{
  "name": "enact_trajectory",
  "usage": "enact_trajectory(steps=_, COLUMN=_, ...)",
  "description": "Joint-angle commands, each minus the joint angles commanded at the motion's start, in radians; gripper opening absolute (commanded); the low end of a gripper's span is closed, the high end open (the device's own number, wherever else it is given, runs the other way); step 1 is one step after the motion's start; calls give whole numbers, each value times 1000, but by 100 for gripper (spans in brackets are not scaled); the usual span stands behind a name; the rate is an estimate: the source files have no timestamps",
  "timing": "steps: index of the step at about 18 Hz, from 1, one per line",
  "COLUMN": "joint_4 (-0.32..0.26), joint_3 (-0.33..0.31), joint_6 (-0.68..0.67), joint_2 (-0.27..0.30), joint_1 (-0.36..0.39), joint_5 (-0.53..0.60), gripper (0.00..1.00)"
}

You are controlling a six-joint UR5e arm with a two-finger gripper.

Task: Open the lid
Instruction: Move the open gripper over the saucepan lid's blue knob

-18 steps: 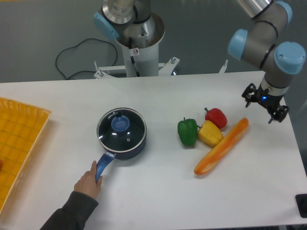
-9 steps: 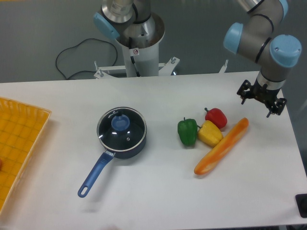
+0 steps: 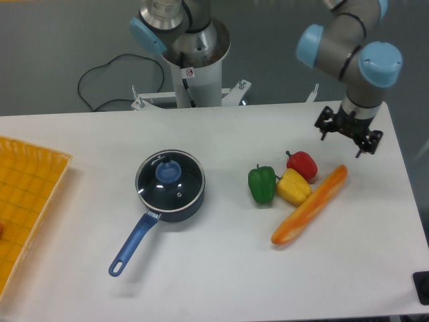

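The lid (image 3: 170, 181), clear glass with a silver rim and a round blue knob, rests flat on the dark blue saucepan (image 3: 171, 209) left of the table's middle. The pan's long blue handle points toward the front left. My gripper (image 3: 345, 137) hangs above the table at the right rear, far from the lid, its dark fingers spread open and holding nothing.
A green pepper (image 3: 262, 184), a yellow pepper (image 3: 293, 187), a red pepper (image 3: 302, 163) and a long orange baguette-like item (image 3: 311, 204) lie grouped at the right. A yellow tray (image 3: 27, 194) sits at the left edge. The arm's base (image 3: 194, 60) stands behind the table.
A person's hand that held the pan handle has withdrawn out of view. My gripper has moved left and slightly back, toward the table's middle.
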Motion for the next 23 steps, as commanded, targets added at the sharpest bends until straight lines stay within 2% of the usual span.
enact_trajectory(steps=4, joint_4=-38, joint_3=-74, joint_6=-54, joint_2=127, joint_1=-71, joint_5=-2, gripper=100)
enact_trajectory(steps=8, joint_4=-110, joint_3=-95, joint_6=-129, joint_2=216, joint_1=-150, joint_5=-14, gripper=100)
enact_trajectory(steps=10, joint_4=-118, joint_3=-98, joint_6=-198, joint_2=233, joint_1=-183, joint_5=-32, gripper=100)
enact_trajectory(steps=14, joint_4=-170, joint_3=-118, joint_6=-357, joint_2=279, joint_1=-232, joint_5=-34, gripper=100)
enact_trajectory(steps=18, joint_4=-172, joint_3=-152, joint_6=-504, joint_2=307, joint_1=-285, joint_5=-34, gripper=100)
enact_trajectory(steps=21, joint_4=-166, joint_3=-154, joint_6=-673, joint_2=324, joint_1=-364, joint_5=-32, gripper=100)
enact_trajectory(steps=23, joint_4=-164, joint_3=-154, joint_6=-730, joint_2=318, joint_1=-416, joint_5=-32, gripper=100)
